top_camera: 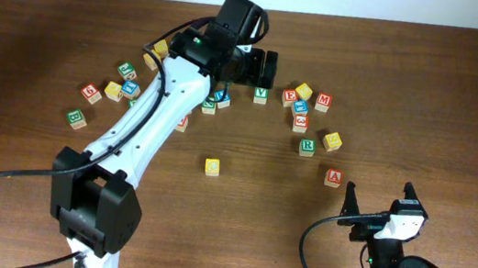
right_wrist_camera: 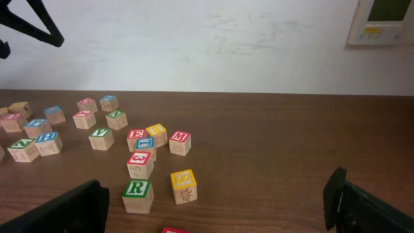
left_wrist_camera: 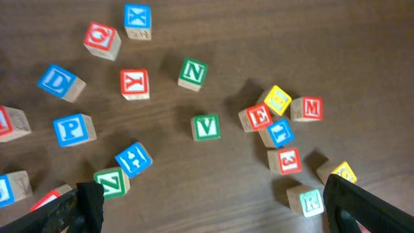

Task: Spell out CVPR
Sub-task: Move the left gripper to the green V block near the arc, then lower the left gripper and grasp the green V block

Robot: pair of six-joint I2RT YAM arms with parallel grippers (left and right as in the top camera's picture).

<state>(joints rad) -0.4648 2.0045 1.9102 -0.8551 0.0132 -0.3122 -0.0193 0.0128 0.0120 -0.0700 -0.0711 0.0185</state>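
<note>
Overhead, the left arm is reaching across the bench toward its back edge. Its tool is hovering over the block scatter, fingers spread wide and gripping nothing.

The green V block is sitting just beside that tool, with bare wood on all its sides. The blue P block is lying off to the V's left. The green R block is sitting at the cluster's near-right fringe, close to a yellow block. A red block at the far left is showing what reads like C; I cannot tell for sure.

The right tool is hanging near the front edge, fingers also apart and empty.

Open wood is stretching over the right side. At the front centre only a lone yellow block and a red A block are sitting.
</note>
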